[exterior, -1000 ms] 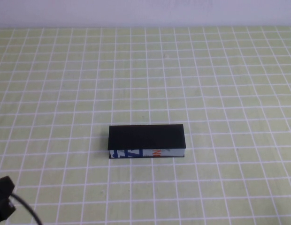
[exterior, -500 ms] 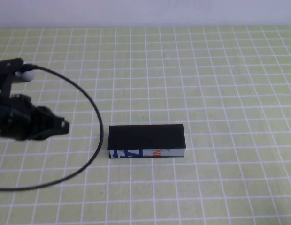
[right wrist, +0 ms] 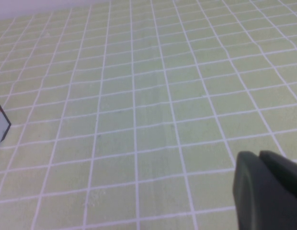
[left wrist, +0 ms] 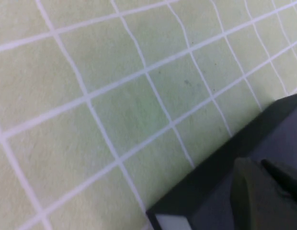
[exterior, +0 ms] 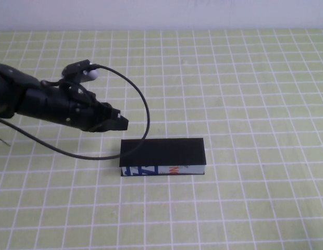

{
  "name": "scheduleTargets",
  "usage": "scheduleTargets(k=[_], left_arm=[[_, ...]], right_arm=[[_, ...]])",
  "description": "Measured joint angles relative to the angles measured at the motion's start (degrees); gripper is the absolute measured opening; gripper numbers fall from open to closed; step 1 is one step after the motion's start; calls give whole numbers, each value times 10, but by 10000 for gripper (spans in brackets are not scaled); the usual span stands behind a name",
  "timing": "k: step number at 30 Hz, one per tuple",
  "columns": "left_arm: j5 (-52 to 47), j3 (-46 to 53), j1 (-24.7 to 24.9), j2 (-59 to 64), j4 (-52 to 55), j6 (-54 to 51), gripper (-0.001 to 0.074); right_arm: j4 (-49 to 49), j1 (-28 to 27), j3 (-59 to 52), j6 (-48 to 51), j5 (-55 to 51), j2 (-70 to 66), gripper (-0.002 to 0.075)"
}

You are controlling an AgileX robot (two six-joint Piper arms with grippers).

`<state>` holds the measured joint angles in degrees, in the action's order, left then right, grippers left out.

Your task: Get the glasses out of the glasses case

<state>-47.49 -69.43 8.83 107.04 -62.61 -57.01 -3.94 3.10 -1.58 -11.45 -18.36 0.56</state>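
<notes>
Left gripper (left wrist: 263, 196) over a corner of the closed glasses case (left wrist: 220, 187)

A rectangular black glasses case (exterior: 162, 153) lies flat on the green, white-gridded surface (exterior: 245, 104), its hinged lid shut and its long sides running left to right in the high view. The side facing the robot carries a white strip with blue and red print. The left wrist view shows one dark corner of the case (left wrist: 220, 187) with a sliver of white at its edge.
</notes>
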Motion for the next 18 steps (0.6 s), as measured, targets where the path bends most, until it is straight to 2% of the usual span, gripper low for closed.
scheduleTargets(k=[4, 11, 18], left_arm=[[11, -39, 18, 45, -5, -5, -4], [17, -64, 18, 92, -5, -5, -4], [18, -64, 18, 118, -4, -6, -4]], right_arm=[[0, 0, 0, 0, 0, 0, -17], [6, 0, 0, 0, 23, 0, -17], [124, 0, 0, 0, 151, 0, -17]])
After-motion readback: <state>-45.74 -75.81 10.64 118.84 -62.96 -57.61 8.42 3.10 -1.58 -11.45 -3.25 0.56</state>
